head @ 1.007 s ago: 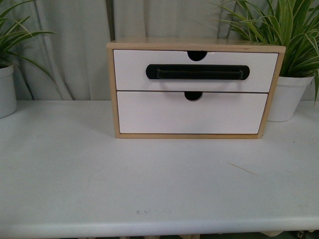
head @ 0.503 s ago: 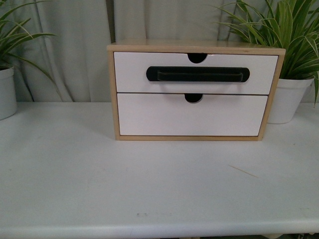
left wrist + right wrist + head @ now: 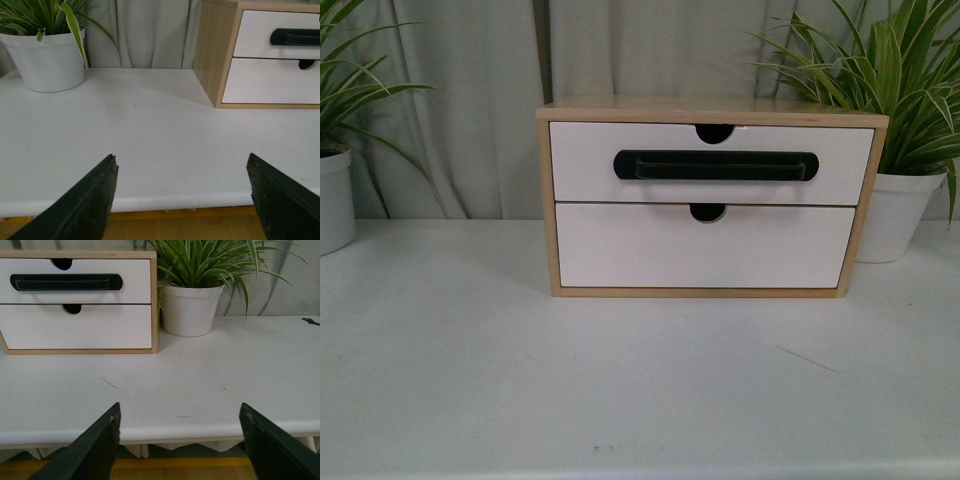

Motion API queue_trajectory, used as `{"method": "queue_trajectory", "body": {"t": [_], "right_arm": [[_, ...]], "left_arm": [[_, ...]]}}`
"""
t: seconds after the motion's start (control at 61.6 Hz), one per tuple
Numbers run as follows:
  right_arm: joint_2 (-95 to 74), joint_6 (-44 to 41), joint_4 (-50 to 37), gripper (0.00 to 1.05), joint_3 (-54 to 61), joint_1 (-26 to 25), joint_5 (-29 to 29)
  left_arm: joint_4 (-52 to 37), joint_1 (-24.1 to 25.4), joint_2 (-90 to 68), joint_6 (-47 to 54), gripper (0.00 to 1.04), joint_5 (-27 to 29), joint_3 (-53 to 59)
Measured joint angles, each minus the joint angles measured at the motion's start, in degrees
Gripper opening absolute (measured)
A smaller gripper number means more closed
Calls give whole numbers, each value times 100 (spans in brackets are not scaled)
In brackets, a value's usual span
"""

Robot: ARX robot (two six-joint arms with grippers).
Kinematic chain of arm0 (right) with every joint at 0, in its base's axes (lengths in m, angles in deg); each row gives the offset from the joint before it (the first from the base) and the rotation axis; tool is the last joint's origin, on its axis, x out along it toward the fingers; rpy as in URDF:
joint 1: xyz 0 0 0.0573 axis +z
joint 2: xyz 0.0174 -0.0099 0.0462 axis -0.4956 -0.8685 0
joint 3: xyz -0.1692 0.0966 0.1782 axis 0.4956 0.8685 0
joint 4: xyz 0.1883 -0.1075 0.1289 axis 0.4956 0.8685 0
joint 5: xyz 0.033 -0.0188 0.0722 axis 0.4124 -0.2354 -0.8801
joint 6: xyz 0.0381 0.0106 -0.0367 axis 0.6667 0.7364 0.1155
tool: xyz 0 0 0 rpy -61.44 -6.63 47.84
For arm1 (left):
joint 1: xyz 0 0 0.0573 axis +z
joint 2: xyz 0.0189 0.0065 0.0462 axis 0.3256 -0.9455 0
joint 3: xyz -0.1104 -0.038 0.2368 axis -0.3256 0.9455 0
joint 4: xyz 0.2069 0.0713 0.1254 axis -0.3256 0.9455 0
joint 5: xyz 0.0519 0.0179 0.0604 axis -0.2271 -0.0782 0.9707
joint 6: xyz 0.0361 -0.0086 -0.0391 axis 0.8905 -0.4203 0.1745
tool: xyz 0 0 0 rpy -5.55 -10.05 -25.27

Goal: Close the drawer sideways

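We see the drawer [image 3: 711, 163] sitting flush in its cabinet [image 3: 712, 108] on the table [image 3: 620, 390]; our left pincer [image 3: 182, 195] and right pincer [image 3: 180, 440] gape wide, holding nothing.

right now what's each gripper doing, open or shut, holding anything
Left gripper: open, black fingers spread wide, holding nothing, above the white table edge.
Right gripper: open, fingers spread wide, holding nothing.

White drawer [image 3: 712, 163], black bar handle, flush in wood cabinet
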Motion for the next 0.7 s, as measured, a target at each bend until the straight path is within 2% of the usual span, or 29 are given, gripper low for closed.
{"method": "queue_trajectory", "body": {"t": [0.032,0.081,0.114,0.195,0.698], "right_arm": [[0,0,0,79,0,0,2],[0,0,0,93,0,0,0],[0,4,0,98,0,0,0],[0,9,0,95,0,0,2],[0,9,0,96,0,0,2]], "left_arm": [[0,0,0,0,87,0,0],[0,0,0,2,99,0,0],[0,0,0,7,100,0,0],[0,0,0,4,99,-2,0],[0,0,0,7,99,0,0]]}}
